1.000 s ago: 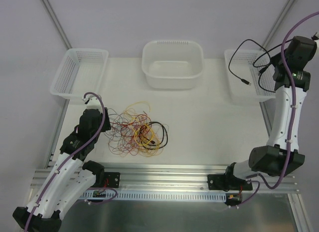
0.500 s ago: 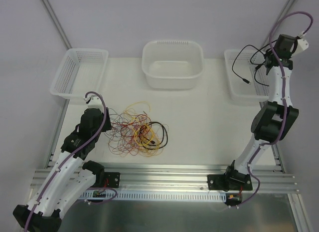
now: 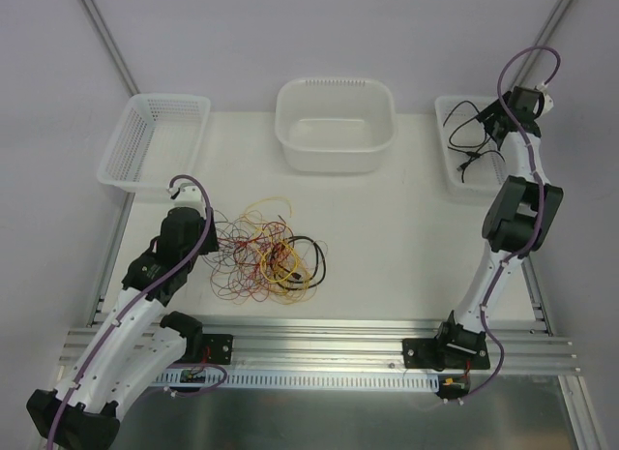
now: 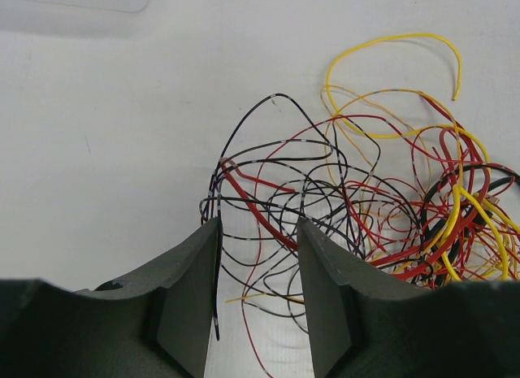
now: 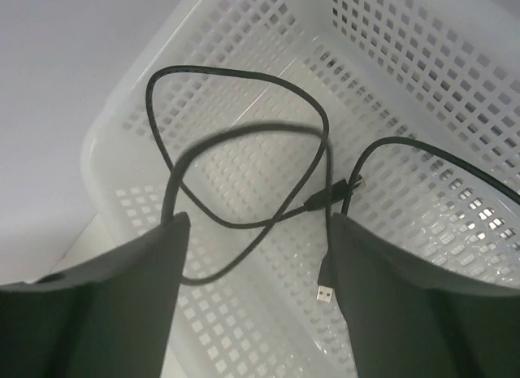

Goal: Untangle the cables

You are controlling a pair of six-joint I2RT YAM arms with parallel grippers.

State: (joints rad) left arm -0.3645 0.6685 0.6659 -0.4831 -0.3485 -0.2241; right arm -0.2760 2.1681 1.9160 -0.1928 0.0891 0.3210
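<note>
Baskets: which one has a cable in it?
The right basket, below the right tool: a black cable lies inside. The left basket and middle tub show none.

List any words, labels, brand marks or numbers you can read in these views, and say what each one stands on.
No text can be read in any view.
Plug of the black cable in the right basket: no legible mark.
Small board at the left arm's base: too small to read.
</note>
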